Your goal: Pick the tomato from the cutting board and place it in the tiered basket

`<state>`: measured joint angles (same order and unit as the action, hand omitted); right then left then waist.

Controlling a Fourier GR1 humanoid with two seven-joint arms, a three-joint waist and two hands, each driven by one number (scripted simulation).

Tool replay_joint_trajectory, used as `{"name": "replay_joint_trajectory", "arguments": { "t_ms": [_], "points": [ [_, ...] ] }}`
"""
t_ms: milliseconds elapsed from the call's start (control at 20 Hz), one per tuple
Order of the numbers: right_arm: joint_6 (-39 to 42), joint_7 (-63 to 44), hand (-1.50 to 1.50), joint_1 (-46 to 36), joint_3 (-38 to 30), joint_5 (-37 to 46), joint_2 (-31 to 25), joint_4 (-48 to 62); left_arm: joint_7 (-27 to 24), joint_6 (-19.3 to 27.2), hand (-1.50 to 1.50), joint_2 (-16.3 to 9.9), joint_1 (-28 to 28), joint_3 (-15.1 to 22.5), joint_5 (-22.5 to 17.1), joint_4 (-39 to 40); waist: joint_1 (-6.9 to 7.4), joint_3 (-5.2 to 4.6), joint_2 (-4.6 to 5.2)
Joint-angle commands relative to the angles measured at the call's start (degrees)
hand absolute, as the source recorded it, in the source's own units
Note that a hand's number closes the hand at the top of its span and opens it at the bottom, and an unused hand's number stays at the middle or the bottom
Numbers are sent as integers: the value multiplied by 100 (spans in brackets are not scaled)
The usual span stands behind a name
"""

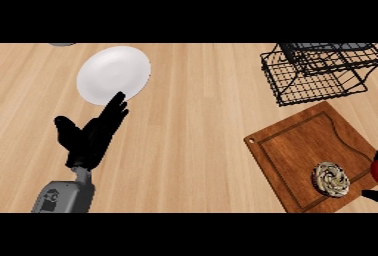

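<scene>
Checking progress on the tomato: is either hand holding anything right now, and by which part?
The left hand is open and holds nothing. At the right edge, over the cutting board, only dark and red slivers show; whether the tomato is held cannot be told.

I find the light-wood plank bench (199, 150) evenly and brightly lit, with no hot spots or dark corners. The round white plate (114, 75) shows a soft gradient, brighter toward its upper left, but no hard glare. Shadows are faint: I see no distinct one beneath the black wire tiered basket (317, 72) or along the edges of the brown wooden cutting board (310, 145). The black left robot hand (92, 132) reads as a near-flat silhouette with little surface detail. Straight edges stay straight toward the frame borders.
</scene>
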<state>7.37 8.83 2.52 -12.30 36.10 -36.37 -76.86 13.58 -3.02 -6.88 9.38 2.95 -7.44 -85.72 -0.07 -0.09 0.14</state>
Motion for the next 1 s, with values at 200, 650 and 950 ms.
{"name": "replay_joint_trajectory", "arguments": {
  "t_ms": [200, 650, 950],
  "points": [
    [1745, 370, 150, -307, -1939, -2003, -1307, 304, 76, 92, 0, 122, -75, 46, 44, 1, -125, 2, -55],
    [2320, -272, 150, -1037, -3010, -2929, -2076, -248, 184, -283, 0, -223, 242, -334, -256, 37, -42, 3, -28],
    [2175, -1295, 150, -1946, -2630, -3088, -2251, -651, -270, -6, 0, 219, 4, 21, 176, 283, 63, 3, -5]
  ]
}}
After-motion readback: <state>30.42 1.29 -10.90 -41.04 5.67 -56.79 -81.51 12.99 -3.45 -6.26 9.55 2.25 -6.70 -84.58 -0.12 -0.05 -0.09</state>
